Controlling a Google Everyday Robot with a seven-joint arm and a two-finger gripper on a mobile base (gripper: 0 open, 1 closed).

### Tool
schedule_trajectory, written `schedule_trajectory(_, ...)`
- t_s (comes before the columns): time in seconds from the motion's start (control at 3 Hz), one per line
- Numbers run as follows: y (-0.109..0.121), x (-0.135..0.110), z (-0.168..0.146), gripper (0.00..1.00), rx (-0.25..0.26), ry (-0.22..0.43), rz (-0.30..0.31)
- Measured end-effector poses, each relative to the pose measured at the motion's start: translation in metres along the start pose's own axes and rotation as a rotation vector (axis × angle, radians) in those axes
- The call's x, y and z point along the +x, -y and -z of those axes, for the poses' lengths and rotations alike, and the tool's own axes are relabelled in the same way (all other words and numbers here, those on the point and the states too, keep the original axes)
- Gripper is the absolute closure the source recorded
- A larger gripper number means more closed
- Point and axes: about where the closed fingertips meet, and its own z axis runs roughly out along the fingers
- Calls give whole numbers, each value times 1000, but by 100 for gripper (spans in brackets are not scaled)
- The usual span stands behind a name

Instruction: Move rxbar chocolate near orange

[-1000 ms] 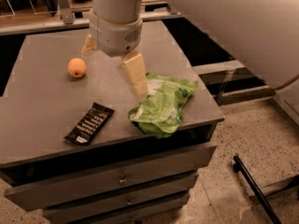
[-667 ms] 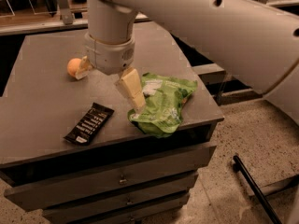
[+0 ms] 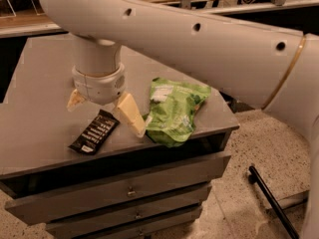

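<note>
The rxbar chocolate point(image 3: 94, 131), a slim black wrapper with white lettering, lies flat near the front left of the grey cabinet top point(image 3: 35, 123). My gripper point(image 3: 103, 108) hangs just above the bar's far end. It is open and empty, with one cream fingertip point(image 3: 75, 99) to the left of the bar and the other point(image 3: 131, 115) to its right. The orange is hidden behind my wrist and arm.
A green snack bag point(image 3: 174, 108) lies just right of the right fingertip, near the cabinet's front right corner. Drawers point(image 3: 129, 188) run below the front edge. A black pole point(image 3: 271, 203) lies on the speckled floor to the right.
My gripper has come forward and down from above the table's middle to just over the bar's far end. The orange, visible earlier at the left, is now covered by my arm.
</note>
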Motion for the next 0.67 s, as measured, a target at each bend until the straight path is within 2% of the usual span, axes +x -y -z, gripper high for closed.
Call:
schedule_trajectory(0.33,5,-13,-15,0,-28,-40,40)
schedule_trajectory(0.67,8,-17,-23,18,-44,-59,51)
